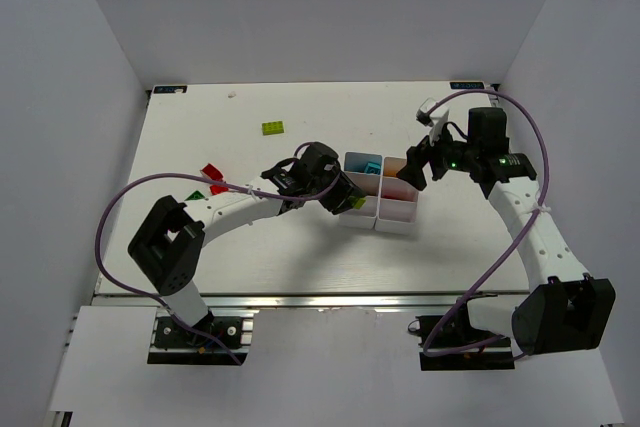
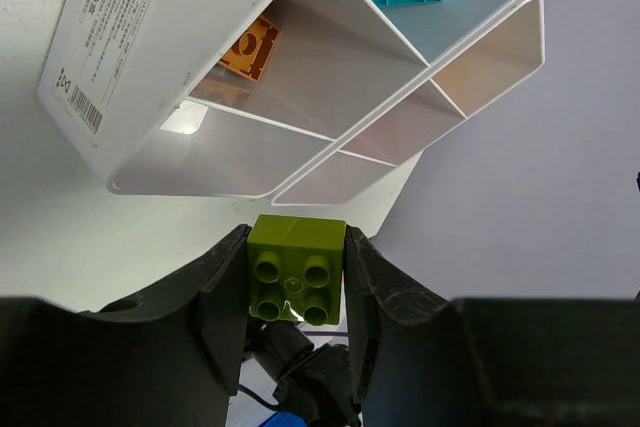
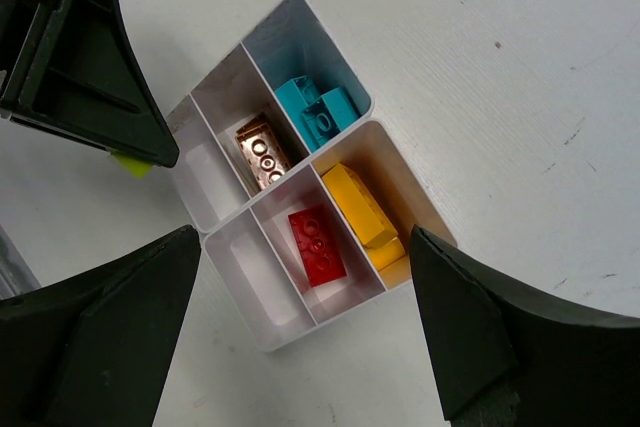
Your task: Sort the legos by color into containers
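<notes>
Over the left empty end bin of the white bin block (image 2: 120,57), our left fingers (image 2: 215,292) grip a lime green brick (image 2: 296,267). Our right fingers (image 3: 100,347) hang spread wide, holding nothing, above the bins. We judge this as mid-delivery: next we must let go of the brick.
</notes>
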Controlling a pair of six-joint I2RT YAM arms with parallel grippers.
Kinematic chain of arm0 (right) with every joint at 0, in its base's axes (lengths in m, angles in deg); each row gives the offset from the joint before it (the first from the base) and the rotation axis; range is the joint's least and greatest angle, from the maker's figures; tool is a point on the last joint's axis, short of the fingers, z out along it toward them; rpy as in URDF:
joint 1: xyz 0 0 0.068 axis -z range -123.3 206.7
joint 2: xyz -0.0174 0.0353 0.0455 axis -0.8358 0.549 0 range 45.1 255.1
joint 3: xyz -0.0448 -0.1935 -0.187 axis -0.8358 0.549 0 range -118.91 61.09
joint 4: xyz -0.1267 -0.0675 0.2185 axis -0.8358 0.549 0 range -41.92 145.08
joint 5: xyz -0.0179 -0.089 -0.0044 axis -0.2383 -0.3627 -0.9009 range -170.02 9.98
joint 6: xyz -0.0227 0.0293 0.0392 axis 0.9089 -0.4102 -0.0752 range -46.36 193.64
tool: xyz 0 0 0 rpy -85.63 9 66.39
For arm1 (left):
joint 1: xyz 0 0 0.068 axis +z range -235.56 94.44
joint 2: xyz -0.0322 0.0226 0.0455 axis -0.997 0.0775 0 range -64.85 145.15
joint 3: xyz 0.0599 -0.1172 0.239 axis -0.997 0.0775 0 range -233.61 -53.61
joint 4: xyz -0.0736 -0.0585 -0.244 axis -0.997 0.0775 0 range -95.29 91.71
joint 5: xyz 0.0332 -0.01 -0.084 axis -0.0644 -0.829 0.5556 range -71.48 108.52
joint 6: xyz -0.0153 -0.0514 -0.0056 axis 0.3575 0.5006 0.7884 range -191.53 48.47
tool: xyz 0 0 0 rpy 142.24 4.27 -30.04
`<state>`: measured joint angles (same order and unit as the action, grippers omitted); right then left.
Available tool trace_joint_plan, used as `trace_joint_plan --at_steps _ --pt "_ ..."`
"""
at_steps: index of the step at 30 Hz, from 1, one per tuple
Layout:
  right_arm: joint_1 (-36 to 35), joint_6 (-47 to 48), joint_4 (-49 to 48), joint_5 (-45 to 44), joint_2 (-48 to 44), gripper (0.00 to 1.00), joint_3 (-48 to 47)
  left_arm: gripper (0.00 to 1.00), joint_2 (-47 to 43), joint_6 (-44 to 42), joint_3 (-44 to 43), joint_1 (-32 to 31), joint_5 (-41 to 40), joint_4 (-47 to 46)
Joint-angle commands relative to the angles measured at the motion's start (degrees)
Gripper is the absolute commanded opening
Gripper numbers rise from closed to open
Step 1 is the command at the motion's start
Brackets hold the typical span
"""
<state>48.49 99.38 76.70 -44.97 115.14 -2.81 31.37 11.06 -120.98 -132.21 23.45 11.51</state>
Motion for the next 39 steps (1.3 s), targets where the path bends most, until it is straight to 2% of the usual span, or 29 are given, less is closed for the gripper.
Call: trace_joint_plan --at_steps 1,29,33,39 --pt "0.39 0.45 -0.23 1.16 -1.66 0.89 0.09 0.38 -0.42 0.03 -1.27 -0.46 -1.06 0.78" --pt "0.39 0.19 -0.50 1.25 -2.01 0.89 0.88 0.45 2.74 -1.90 -4.87 -0.37 -2.99 3.94" --pt "0.38 0.19 -0.41 1.43 -1.93 0.90 0.88 0.51 3.35 -2.08 -5.66 -0.45 -3.00 4.38" --pt "0.30 0.02 -0.41 1.69 -1.93 0.89 0.97 0.51 3.97 -2.08 -6.28 -0.46 -3.08 4.65"
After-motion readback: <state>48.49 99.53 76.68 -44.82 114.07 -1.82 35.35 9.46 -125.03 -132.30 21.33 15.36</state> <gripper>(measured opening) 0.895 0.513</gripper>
